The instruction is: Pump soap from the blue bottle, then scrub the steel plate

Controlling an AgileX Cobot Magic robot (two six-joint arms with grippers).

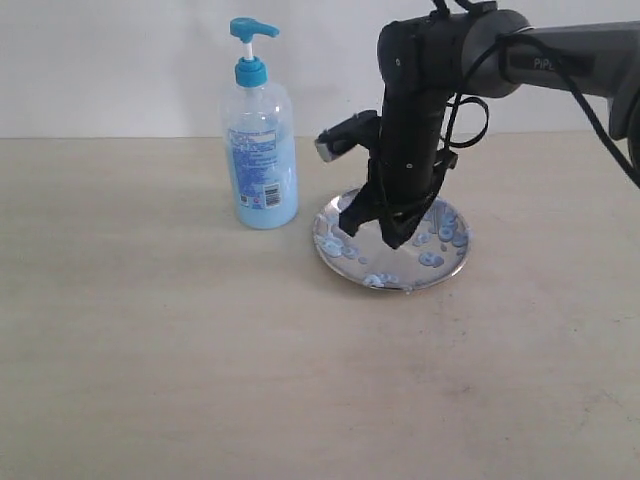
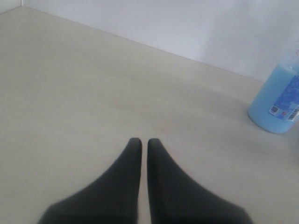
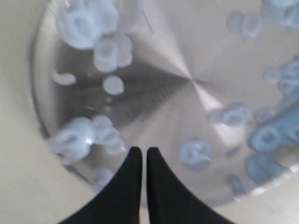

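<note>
The blue bottle (image 1: pixel 261 140) stands upright at the back of the table, left of the steel plate (image 1: pixel 445 268). Its lower part (image 2: pixel 278 100) also shows in the left wrist view. Bluish soap blobs (image 1: pixel 431 259) dot the plate, and the right wrist view shows soap blobs (image 3: pixel 83 135) spread over the plate's shiny floor (image 3: pixel 187 60). My right gripper (image 1: pixel 392 235) hangs shut just above the plate's middle with nothing between its fingers; the right gripper (image 3: pixel 140 151) points almost straight down at the plate's floor. My left gripper (image 2: pixel 140 141) is shut and empty over bare table, outside the exterior view.
A pale wooden table (image 1: pixel 150 350) carries everything, with a white wall (image 1: pixel 120 60) behind it. The right arm (image 1: pixel 560 55) reaches in from the upper right and hides part of the plate's back.
</note>
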